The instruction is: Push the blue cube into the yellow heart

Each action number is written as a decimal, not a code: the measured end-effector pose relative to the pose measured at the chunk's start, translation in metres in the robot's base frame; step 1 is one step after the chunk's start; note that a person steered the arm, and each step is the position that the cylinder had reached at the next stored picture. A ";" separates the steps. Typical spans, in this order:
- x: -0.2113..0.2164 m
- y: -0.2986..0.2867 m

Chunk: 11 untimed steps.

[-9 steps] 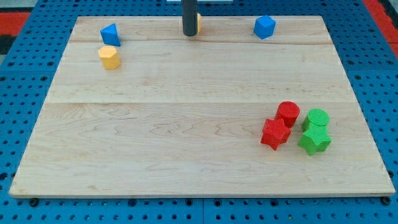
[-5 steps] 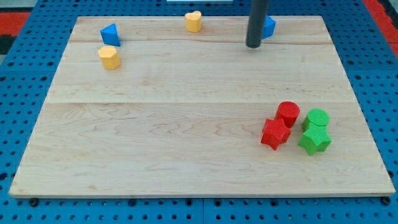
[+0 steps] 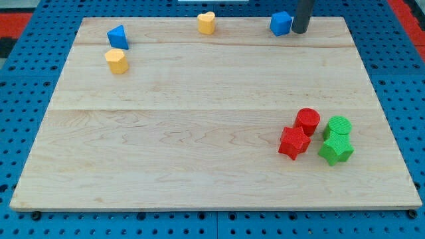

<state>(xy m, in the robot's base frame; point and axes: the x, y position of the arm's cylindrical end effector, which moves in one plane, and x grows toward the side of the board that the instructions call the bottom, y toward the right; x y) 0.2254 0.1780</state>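
Board [image 3: 199, 133] of pale wood fills most of the view, lying on a blue pegboard [image 3: 26, 99]; its bare middle gives room for sliding blocks about. Rod next: it enters from the view's top, and my tip [image 3: 301, 30] rests on the board at the blue cube's right side, touching it or nearly so. That placement makes sense, since the yellow heart [image 3: 207, 22] lies to the view's left of the cube along the same top edge, well apart, so a push from the right would carry the cube straight toward it. No hand exists here to open or close; the rod grips nothing and can only shove.

Blue cube [image 3: 281, 23] sits near the top edge, right of centre, with nothing between it and the heart. Two red blocks [image 3: 300, 133] and two green blocks [image 3: 337, 139] cluster at lower right, touching one another and far from the path. At upper left a blue triangular block [image 3: 117, 36] and a yellow block [image 3: 117, 60] sit close together, beyond the heart, so they should not interfere unless the push overshoots.
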 end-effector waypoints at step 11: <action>-0.014 -0.097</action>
<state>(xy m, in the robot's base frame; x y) 0.2111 0.0808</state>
